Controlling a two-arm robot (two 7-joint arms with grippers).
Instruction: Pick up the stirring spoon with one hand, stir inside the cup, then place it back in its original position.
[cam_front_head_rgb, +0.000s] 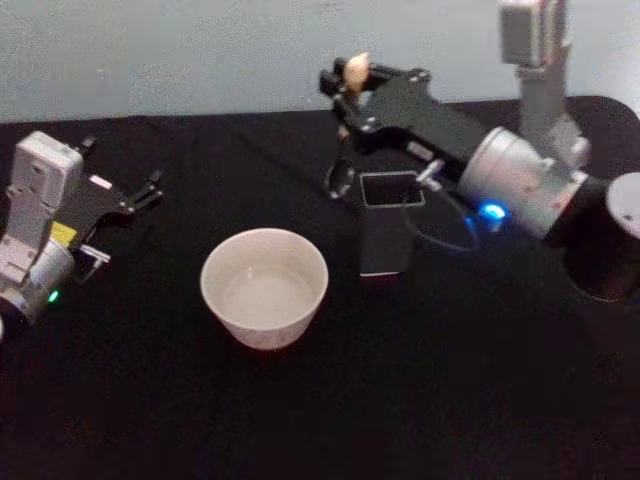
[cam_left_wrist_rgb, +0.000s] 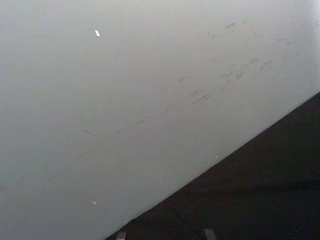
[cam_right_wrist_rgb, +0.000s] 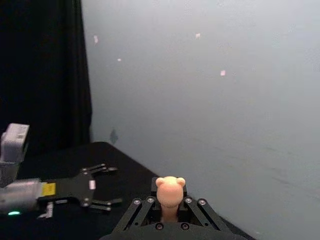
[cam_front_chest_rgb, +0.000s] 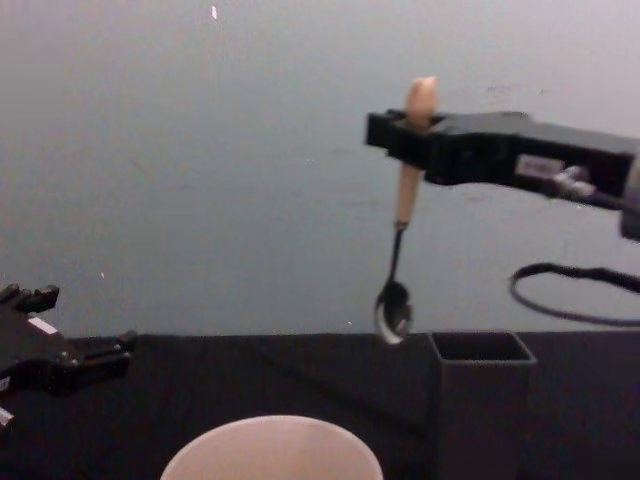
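My right gripper (cam_front_head_rgb: 350, 95) is shut on the peach handle of the stirring spoon (cam_front_chest_rgb: 404, 200), which hangs almost upright in the air. The spoon's shiny bowl hovers just left of the mouth of the dark square holder (cam_front_chest_rgb: 480, 400), above the table. The handle's figurine tip (cam_right_wrist_rgb: 170, 190) sticks up between the fingers. On the black table the pale round cup (cam_front_head_rgb: 265, 287) stands to the left of the holder (cam_front_head_rgb: 385, 240) and nearer to me; its rim shows low in the chest view (cam_front_chest_rgb: 272, 445). My left gripper (cam_front_head_rgb: 145, 192) rests open at the table's left side, far from the cup.
A dark joint of my right arm with a pale top (cam_front_head_rgb: 618, 235) is at the right edge. A black cable (cam_front_head_rgb: 445, 235) loops from the right arm beside the holder. A grey wall (cam_left_wrist_rgb: 150, 100) backs the table. Black cloth lies around the cup.
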